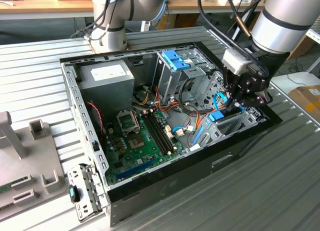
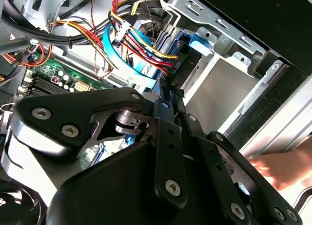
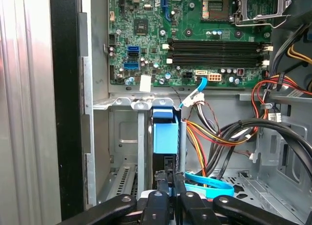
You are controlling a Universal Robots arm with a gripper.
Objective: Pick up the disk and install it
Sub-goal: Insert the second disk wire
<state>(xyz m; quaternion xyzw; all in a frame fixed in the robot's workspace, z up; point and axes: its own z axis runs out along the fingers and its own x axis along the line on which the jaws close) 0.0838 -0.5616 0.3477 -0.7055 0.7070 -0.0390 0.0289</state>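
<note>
1 hand grips 1 disk (blue-railed, standing on edge) inside 1 open computer case.

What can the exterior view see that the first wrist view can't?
Exterior view: the whole black computer case, the grey power supply and the blue clip on the silver cage. First wrist view: a close look at small blue sockets on the board. Both: the green motherboard and the claw pinching the disk in its bay.
</note>
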